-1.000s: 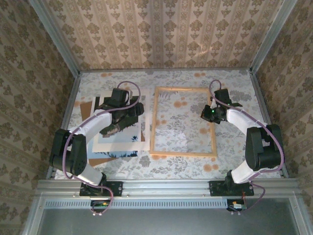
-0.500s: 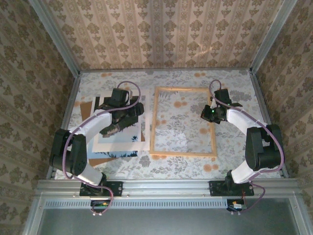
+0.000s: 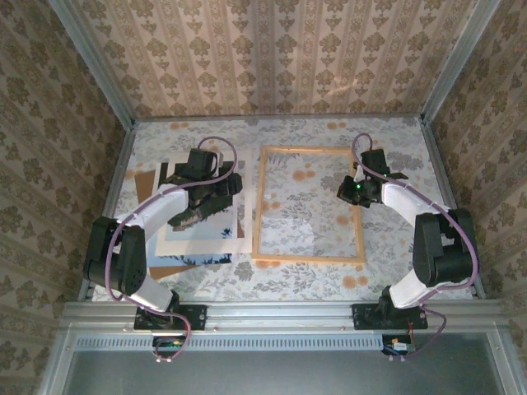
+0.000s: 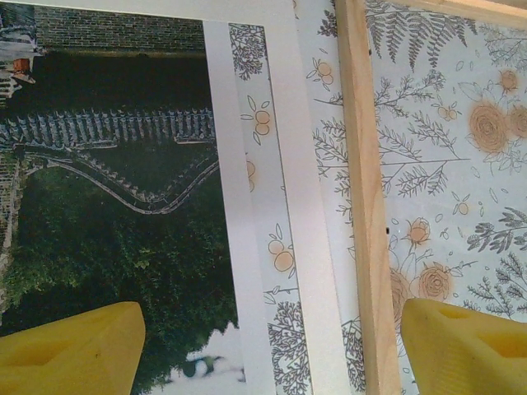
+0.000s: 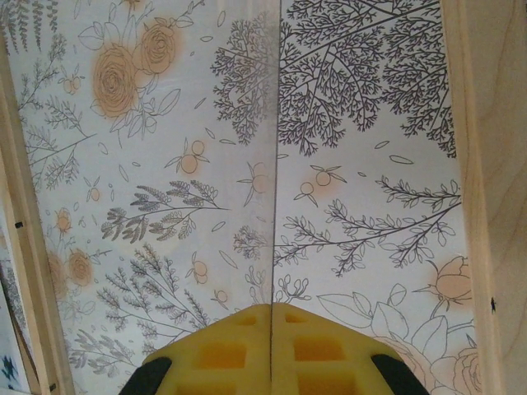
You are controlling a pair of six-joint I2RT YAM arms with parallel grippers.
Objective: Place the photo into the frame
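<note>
Photo (image 3: 210,239) lies flat on the left of the table (image 3: 387,136) seen from above, partly under the left gripper (image 3: 207,197) and just beside the empty frame (image 3: 309,258) — the right gripper (image 3: 351,191) hovers over that frame's right side. At the left wrist, yellow fingers (image 4: 74,350) spread wide across the frame's left rail, holding nothing. At the right wrist, the pads (image 5: 222,354) press together inside the frame — whether they pinch anything, I cannot tell.

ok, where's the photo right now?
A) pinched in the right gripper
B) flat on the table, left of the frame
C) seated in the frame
B: in the top view the photo lies flat, outside the left rail of the frame.
</note>
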